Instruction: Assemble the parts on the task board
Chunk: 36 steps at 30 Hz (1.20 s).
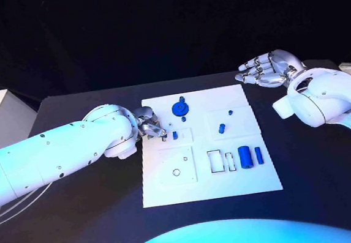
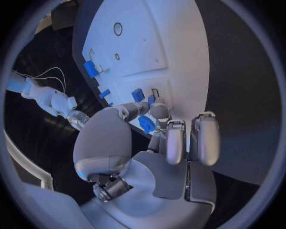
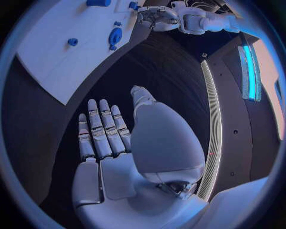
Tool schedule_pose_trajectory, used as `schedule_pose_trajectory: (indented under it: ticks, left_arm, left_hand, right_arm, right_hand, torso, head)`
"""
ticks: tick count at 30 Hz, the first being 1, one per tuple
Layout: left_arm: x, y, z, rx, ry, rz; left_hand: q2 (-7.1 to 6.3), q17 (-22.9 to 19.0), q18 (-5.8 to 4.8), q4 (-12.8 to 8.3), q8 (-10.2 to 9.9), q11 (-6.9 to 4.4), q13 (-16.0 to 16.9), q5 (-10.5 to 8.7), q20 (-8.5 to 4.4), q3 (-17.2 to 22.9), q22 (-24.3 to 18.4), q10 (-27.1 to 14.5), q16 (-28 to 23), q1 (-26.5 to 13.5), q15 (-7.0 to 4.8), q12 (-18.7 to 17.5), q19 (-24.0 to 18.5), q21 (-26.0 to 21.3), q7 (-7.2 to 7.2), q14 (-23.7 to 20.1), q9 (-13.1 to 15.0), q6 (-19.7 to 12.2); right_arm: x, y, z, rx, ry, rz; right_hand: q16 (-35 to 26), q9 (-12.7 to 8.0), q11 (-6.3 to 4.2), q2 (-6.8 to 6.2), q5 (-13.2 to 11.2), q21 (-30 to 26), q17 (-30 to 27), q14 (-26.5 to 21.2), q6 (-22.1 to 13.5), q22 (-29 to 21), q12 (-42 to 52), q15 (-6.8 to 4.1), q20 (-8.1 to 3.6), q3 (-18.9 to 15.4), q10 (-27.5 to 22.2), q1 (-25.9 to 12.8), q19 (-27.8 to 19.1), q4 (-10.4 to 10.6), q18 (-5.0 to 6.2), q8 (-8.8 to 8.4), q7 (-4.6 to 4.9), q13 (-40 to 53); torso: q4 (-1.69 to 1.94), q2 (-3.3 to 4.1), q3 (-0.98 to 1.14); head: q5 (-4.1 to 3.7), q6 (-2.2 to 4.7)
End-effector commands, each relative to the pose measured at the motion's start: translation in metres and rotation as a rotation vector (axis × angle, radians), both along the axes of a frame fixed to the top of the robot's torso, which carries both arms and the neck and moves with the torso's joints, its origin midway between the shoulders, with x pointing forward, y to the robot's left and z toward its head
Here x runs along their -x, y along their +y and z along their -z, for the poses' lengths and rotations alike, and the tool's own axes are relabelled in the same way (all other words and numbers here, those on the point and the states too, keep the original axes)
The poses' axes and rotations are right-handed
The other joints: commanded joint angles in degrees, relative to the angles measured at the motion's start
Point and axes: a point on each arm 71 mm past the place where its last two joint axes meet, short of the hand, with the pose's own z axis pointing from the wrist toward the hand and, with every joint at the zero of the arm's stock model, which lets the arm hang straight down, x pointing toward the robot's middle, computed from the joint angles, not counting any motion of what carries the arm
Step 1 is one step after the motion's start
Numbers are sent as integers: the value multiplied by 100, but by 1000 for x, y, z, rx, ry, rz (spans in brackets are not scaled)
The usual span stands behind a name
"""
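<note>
Small, rigid and likely feather-light blue part (image 1: 175,135) at the task board's (image 1: 212,187) left-middle recess, apparently pinched in the left hand (image 1: 152,128); slippery plastic, probably best taken by its short sides. Right hand (image 1: 264,70) spread and idle beyond the board's far right corner, above the counter (image 1: 93,226).

Left hand (image 2: 156,138) fingertips at a blue part (image 2: 147,124), task board (image 2: 161,47) edge
</note>
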Motion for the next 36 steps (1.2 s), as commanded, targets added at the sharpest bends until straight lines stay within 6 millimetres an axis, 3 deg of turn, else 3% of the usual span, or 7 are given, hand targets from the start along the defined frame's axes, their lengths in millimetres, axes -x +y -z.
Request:
schedule_pose_trajectory:
  ticks: [1,14,36]
  left_arm:
    - [2,-1,2,-20,24,31]
    - [4,2,3,-29,42,38]
    - [5,1,3,-26,48,42]
  left_hand:
    - [29,1394,-103,-1092,6,-16,-3,18,8,1085,340,42,26,23,-53,28,31,27,-81,574,4,126]
    - [28,1391,-95,-1093,3,-16,-17,14,8,1087,310,39,24,22,-53,19,12,12,-82,573,1,128]
    - [35,1396,-94,-1096,-7,-17,-54,2,6,1099,305,30,27,25,-52,-5,8,9,-82,574,-5,131]
  right_arm:
    - [0,1,-1,2,-20,-17]
    - [0,0,-1,19,-31,-24]
    - [0,0,-1,19,-27,-24]
  right_hand:
    - [9,-8,-1,-4,35,38,-7,35,46,1,-24,-8,-3,35,57,40,11,-6,60,4,452,-4]
    - [10,-8,-2,-7,44,41,-9,40,48,1,-28,-9,-3,44,60,40,8,-4,62,4,452,-4]
    - [9,-9,-2,-9,46,43,-10,40,49,1,-31,-10,-3,48,61,37,12,-1,63,4,452,-5]
  torso:
    - [1,-4,-2]
    - [4,-2,-5]
    - [3,-3,7]
  head:
    - [-6,0]
    - [-14,0]
    - [-14,0]
